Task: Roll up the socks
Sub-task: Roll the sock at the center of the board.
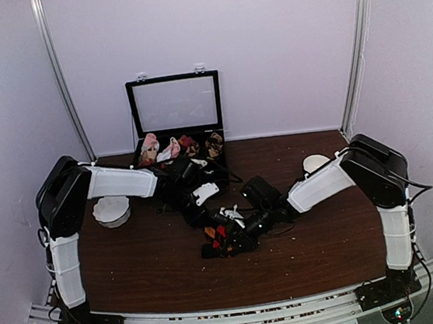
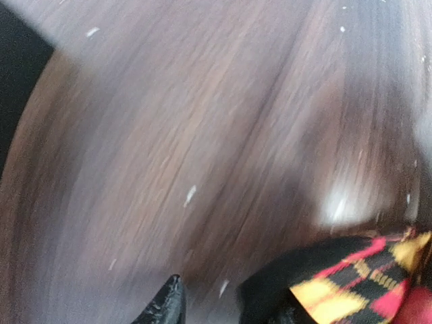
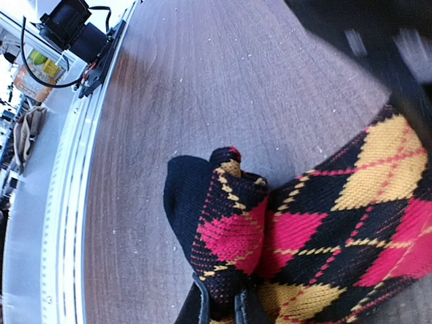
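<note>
The left fingers [image 2: 169, 307] are partly open. The socks [image 1: 224, 241] are bunched centrally on the tabletop [image 1: 133, 257], a fold clamped by the right fingers [image 3: 197, 307]. Rolling is judged begun; next, the fold must be turned over.

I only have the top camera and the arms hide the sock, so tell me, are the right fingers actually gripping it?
Observer: Yes, the right fingers are pinched shut on the argyle sock's edge.
Operator: Is it folded?
Observer: Partly; a red-diamond flap lies doubled over, black tip poking out beside it.
Operator: And the other arm?
Observer: Its wrist view is blurred; one left fingertip shows near the sock, grip partly open.
</note>
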`<state>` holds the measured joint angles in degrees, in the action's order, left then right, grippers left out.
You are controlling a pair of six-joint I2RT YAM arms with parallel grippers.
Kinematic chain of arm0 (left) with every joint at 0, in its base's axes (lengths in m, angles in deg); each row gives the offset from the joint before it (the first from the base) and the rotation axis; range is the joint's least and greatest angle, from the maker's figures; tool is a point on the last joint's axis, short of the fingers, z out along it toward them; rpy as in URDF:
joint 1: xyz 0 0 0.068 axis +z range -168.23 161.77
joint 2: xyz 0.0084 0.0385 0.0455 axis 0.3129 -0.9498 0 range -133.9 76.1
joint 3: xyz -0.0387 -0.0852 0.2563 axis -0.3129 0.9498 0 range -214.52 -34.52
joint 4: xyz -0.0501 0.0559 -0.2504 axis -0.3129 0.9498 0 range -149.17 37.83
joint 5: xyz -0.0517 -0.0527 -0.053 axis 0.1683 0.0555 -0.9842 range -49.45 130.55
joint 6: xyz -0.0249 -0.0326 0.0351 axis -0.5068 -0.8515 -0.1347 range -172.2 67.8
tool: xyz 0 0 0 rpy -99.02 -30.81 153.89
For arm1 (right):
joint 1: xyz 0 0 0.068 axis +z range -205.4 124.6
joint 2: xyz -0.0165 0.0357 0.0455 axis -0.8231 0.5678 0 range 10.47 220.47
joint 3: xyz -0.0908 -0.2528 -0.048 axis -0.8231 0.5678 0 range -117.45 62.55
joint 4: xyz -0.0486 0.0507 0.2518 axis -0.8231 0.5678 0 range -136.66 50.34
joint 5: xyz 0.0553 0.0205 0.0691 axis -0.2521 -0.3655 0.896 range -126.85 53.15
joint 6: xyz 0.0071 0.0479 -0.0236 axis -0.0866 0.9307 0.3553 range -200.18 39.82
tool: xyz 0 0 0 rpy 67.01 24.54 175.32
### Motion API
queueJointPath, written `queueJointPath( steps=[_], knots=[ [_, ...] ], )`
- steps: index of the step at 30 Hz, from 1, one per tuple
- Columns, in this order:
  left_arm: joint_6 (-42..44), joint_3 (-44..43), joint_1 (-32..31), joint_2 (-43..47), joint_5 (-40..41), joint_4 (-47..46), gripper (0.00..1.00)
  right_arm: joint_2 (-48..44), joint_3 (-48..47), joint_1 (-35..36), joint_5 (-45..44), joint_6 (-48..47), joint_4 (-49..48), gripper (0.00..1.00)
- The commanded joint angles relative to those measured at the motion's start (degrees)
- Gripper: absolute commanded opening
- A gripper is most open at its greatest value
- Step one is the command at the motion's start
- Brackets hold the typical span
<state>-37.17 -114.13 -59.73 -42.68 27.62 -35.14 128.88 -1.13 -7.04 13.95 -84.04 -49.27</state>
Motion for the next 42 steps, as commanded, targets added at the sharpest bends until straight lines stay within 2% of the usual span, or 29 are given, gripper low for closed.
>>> queueJointPath(
  steps=[1,7,10,15,18,21,23,27,30,33,37,42],
  knots=[
    [-0.3,2.9,3.4,6.9,-4.1,0.2,0.42,5.4,3.3,1.0,-2.3,3.7,14.0,0.0],
    [0.2,6.1,3.8,9.6,-6.9,-0.8,0.44,11.0,-0.6,0.4,-0.2,3.6,21.6,0.0],
    [0.3,4.8,5.9,12.0,-7.7,-0.7,0.45,13.1,-2.4,0.5,-0.2,2.0,26.1,0.0],
    [2.0,0.6,10.4,14.9,-7.9,4.6,0.46,13.2,-1.2,-1.0,2.6,5.1,23.9,0.0],
    [3.7,-0.5,10.8,16.8,-8.7,8.1,0.46,13.7,-1.7,-1.7,3.4,6.0,24.2,0.0],
    [8.1,2.8,10.8,20.8,-20.0,9.5,0.46,13.8,-1.7,-2.2,4.3,6.8,24.0,0.0],
    [12.4,8.7,10.3,24.0,-27.0,8.6,0.47,14.0,-1.7,-2.6,4.5,7.4,24.0,0.0],
    [21.6,13.8,7.2,25.6,-30.4,11.5,0.39,14.9,-1.2,-3.7,5.0,8.4,24.0,0.0],
    [25.5,16.4,3.0,25.0,-26.8,11.0,0.32,15.3,-0.5,-4.5,4.6,9.6,22.8,0.0],
    [26.9,17.7,0.0,23.4,-24.6,9.0,0.3,15.4,-0.1,-4.8,3.8,10.7,21.7,0.0],
    [25.3,16.1,-4.4,19.2,-20.2,6.2,0.24,15.8,0.0,-4.9,3.3,11.6,21.0,0.0],
    [24.2,14.7,-6.7,15.5,-18.5,3.4,0.28,15.7,0.2,-4.9,3.5,11.9,20.6,0.0]
  ],
)
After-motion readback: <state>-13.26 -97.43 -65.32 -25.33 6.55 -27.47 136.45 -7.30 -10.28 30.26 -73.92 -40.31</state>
